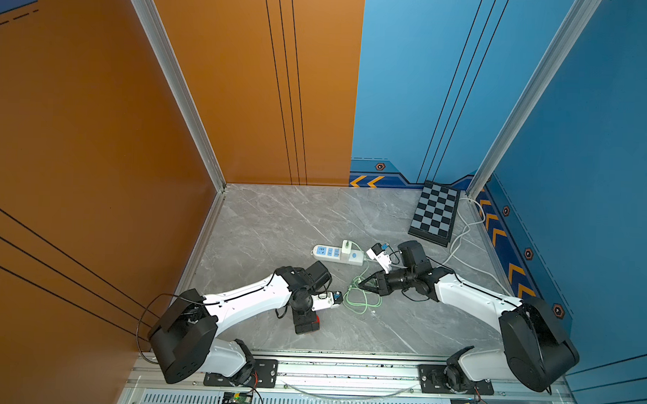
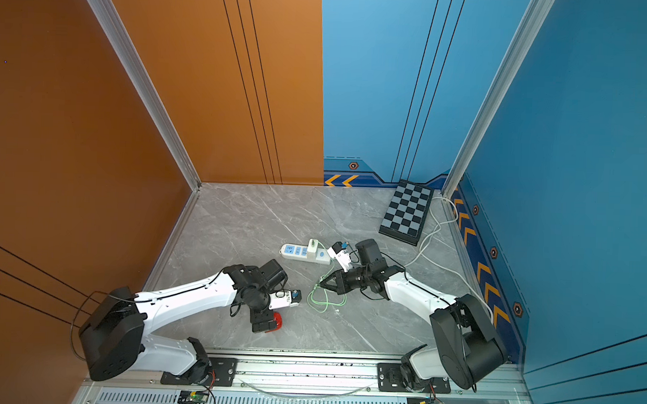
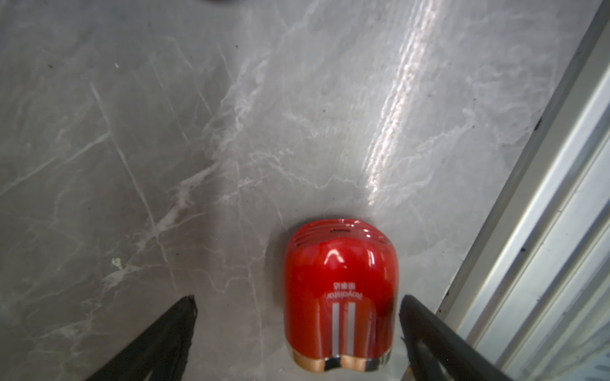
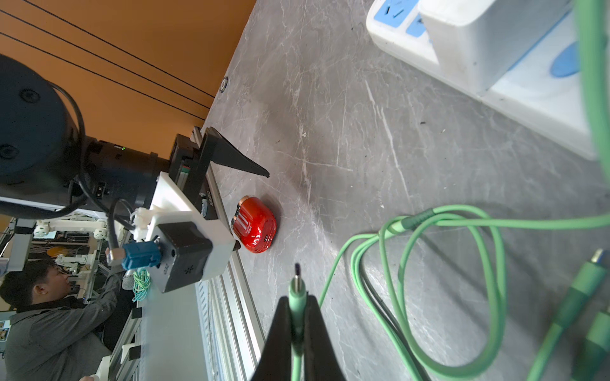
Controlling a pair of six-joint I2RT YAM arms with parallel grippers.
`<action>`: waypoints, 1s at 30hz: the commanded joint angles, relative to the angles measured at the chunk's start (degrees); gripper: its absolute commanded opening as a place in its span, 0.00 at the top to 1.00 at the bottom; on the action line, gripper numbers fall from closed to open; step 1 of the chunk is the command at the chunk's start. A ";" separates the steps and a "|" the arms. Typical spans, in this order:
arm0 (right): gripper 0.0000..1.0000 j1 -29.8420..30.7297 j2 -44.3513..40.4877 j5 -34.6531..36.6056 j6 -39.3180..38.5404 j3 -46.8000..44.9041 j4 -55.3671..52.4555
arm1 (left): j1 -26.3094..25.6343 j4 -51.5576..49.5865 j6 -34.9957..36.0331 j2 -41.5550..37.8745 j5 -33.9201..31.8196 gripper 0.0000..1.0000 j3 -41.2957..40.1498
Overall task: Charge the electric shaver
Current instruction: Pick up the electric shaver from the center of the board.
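The left claw (image 3: 297,298) gapes around the electric shaver (image 3: 340,283), seemingly untouched; right claw (image 4: 297,301) pinches green plug (image 4: 296,288).

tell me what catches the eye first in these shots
The glossy red shaver stands out, lying on the grey table between the fingers of the open left gripper. Next comes the bright green cable, looped on the table mid-scene, with its plug end pinched in the shut right gripper.
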 commanded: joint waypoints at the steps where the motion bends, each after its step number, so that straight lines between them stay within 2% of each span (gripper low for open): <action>1: 1.00 -0.48 0.53 -1.35 0.44 -0.90 1.24 | -0.23 0.75 -1.10 -0.58 2.52 0.02 -1.77; 7: 1.00 -0.70 0.79 -0.90 0.53 -1.22 1.75 | -2.30 0.76 -1.88 -0.62 3.81 0.00 -2.91; 10: 1.00 -1.03 1.57 -1.09 0.71 -1.06 2.11 | -2.73 0.80 -2.37 -1.66 2.75 0.04 -4.46; 16: 1.00 -1.10 1.35 -1.09 0.62 -0.38 1.83 | -2.77 2.68 -3.21 -1.81 0.60 0.01 -5.94; 20: 1.00 -1.18 0.44 -1.18 0.53 -0.49 1.10 | -4.22 2.51 -2.83 2.93 1.14 0.08 -4.23; 27: 1.00 -1.45 -1.56 -0.74 0.58 -1.26 1.31 | -4.16 2.60 -2.52 8.38 1.33 0.12 -2.43; 30: 1.00 -1.69 -1.56 -0.65 0.60 -1.55 1.48 | -4.22 2.53 -2.43 9.63 1.21 0.24 -1.99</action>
